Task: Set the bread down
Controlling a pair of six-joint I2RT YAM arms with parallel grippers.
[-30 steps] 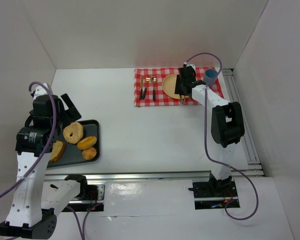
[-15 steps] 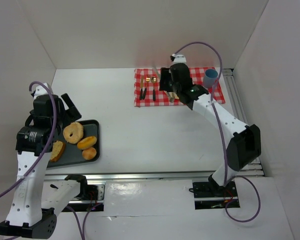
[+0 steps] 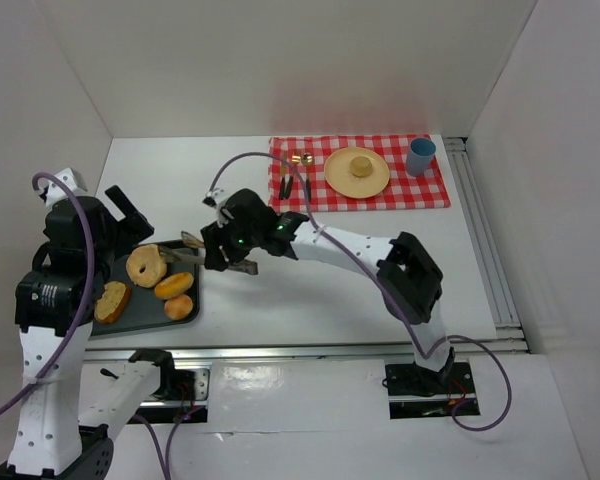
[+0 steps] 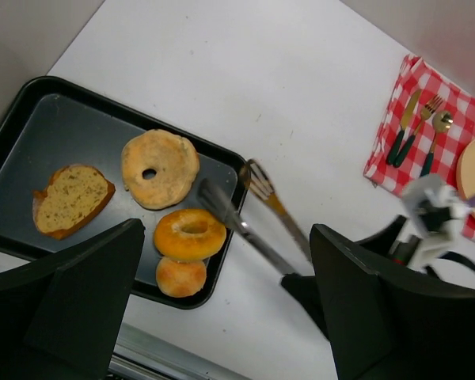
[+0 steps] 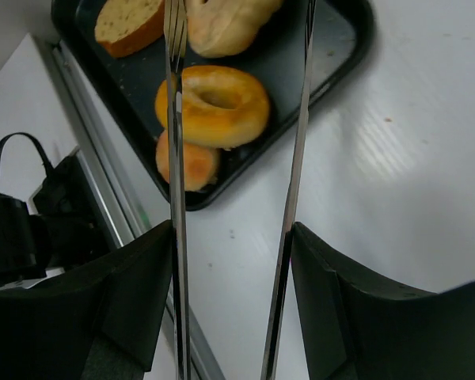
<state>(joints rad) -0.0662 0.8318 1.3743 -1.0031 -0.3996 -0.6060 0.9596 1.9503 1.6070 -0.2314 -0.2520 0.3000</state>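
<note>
Blue cup (image 3: 420,155) overhead only; tongs (image 4: 241,227), tray (image 4: 47,134) everywhere.

Light falls bright and even from overhead, and the white walls throw it back, so the shadows under my arms are soft and pale. The bench (image 5: 396,150) carries a streaky sheen in my right wrist view, and the glossy front ledge (image 3: 300,385) glares. The tongs (image 4: 236,223) look smeared in my left wrist view, where the fingers (image 4: 380,309) of my left pincer (image 4: 228,237) loom dark and unfocused.
</note>
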